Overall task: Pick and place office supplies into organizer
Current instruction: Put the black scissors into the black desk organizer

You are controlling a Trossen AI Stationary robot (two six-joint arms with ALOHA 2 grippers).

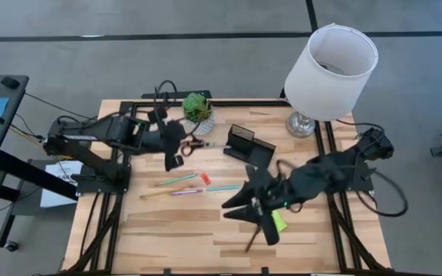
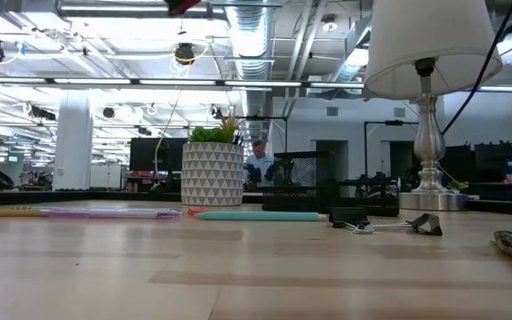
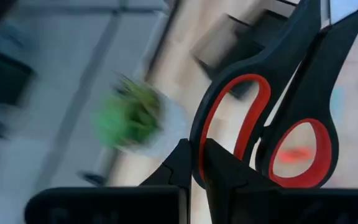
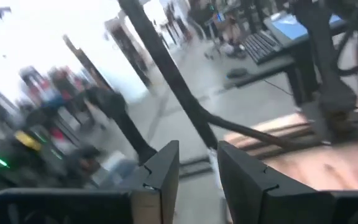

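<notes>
Carrying the red-handled scissors (image 3: 272, 118) above the table near the potted plant (image 1: 197, 107), the left gripper (image 3: 194, 168) pinches one glossy plastic loop. Pens (image 1: 177, 180) and the small orange-red eraser (image 1: 205, 178) lie on the pale wood at about 8 o'clock from the black organizer (image 1: 248, 144) — most work remains. The right gripper (image 4: 197, 171), fingers narrowly parted and empty, hovers by the lime-green sticky-note pad (image 1: 280, 221).

No legible txt, labels, brands or nos. anywhere. Scissors (image 3: 272, 118) handles: plain black/red, no marking. Lamp (image 1: 330, 69) shade: blank white. Plant pot (image 2: 212, 175), left of lamp in low view: triangle pattern only, no lettering. Background signage too blurred to read.
</notes>
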